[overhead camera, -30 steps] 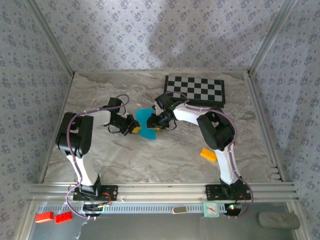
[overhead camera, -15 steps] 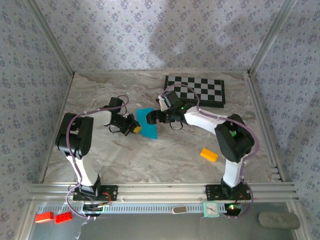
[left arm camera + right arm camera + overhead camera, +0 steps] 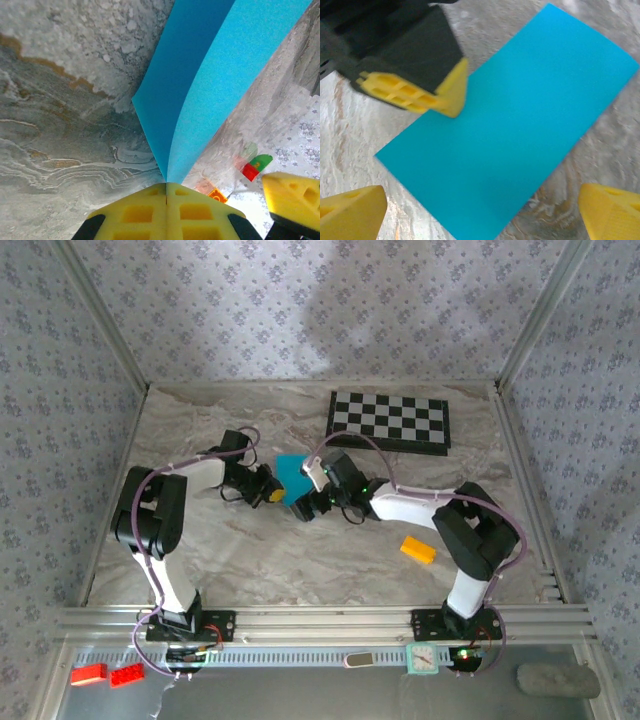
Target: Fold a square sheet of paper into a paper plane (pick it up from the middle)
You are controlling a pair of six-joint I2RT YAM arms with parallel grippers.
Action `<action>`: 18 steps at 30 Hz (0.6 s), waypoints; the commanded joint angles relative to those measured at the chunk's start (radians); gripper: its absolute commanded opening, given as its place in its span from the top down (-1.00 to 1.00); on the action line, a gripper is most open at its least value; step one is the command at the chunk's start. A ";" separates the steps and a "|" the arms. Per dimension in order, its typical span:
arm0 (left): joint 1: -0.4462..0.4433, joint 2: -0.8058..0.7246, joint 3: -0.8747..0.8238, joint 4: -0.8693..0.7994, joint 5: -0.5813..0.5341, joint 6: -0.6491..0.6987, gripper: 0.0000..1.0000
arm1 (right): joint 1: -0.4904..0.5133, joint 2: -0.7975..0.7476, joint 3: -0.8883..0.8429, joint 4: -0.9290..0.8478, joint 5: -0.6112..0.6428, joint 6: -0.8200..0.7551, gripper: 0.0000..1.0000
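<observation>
From above: folded paper [image 3: 291, 476] lying mid-table, near left of the chessboard [image 3: 390, 421]. Nipped at its left edge by the left gripper [image 3: 268, 495], clamped tight. At its near-right edge, the right gripper [image 3: 306, 508], spread wide, gripping nothing. Well apart to the near right, a block [image 3: 418, 549].

From the left wrist: pads [image 3: 140, 215] pressed together on the paper's corner, two blue layers fanning away.

From the right wrist: blue rectangle between splayed fingers [image 3: 350, 210], untouched by them; left edge pinched by the other gripper.
</observation>
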 commanded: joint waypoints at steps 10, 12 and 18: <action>-0.009 -0.025 0.020 -0.038 -0.007 -0.005 1.00 | 0.101 0.074 -0.016 0.157 0.111 -0.291 -0.65; -0.010 -0.024 0.022 -0.041 -0.007 -0.004 1.00 | 0.107 0.093 -0.010 0.167 0.115 -0.319 -0.58; -0.012 -0.027 0.020 -0.049 -0.008 -0.004 1.00 | 0.114 0.111 -0.006 0.215 0.177 -0.341 -0.34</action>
